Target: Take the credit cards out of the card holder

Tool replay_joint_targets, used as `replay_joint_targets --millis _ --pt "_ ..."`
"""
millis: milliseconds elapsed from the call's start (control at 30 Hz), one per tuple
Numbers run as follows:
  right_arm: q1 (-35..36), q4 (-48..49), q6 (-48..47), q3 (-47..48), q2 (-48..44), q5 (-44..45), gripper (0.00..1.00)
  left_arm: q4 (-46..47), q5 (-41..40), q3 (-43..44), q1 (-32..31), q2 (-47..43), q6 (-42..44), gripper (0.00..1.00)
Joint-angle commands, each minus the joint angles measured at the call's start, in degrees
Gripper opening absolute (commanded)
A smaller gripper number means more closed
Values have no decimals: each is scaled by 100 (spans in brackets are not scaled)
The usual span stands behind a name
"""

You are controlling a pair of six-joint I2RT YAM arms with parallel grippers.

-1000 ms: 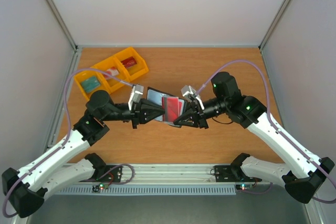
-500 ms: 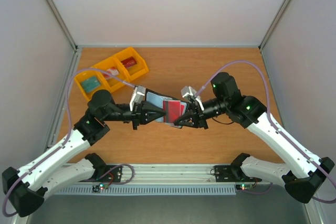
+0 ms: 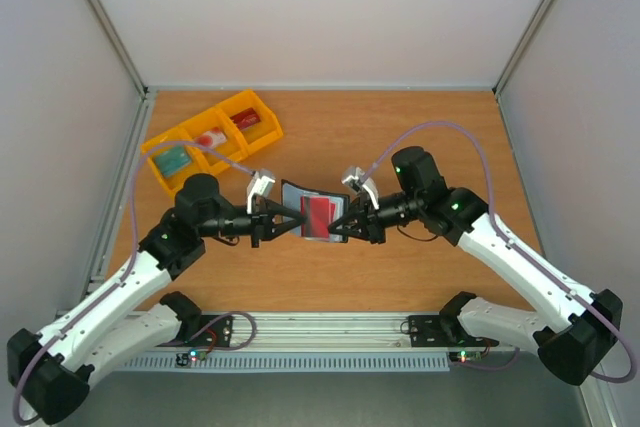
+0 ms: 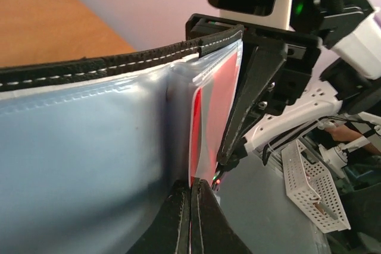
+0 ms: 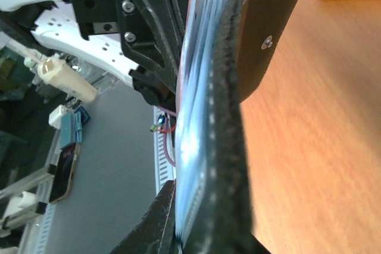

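Wrist views alone show left claw (image 4: 191,193) pinching red card (image 4: 214,99), right claw (image 5: 205,236) clamping card holder (image 5: 226,135).

The left arm (image 3: 150,257) and right arm (image 3: 505,252) reach inward, forearms near level, tips almost meeting. The left tool (image 3: 300,219) pinches tight on the credit card (image 3: 317,215); the right tool (image 3: 336,232) clamps the card holder (image 3: 292,195).

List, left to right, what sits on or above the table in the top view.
yellow bins → left gripper → red card → right gripper. Card holder left out: it overlaps both gripper tips.
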Motion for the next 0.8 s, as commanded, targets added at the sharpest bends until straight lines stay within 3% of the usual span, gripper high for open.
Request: replay_joint_targets --millis 0,100,300,467,767 --pt "-166 483 668 -385 -153 -79 7 -398 -427 -431 127 -65 -513 0" --pt "-329 494 752 -467 -120 -82 1 -416 -533 -471 217 -85 -473 0" --pt "-695 762 937 -669 -203 -420 1 -446 -268 -521 582 -98 -503 0" --pt "-830 832 1029 -683 -189 -436 1 -854 -331 -307 694 -76 -36 0" --pt "-1304 1125 1430 -925 -111 -17 1 -2681 -1454 698 1206 -106 2368 0"
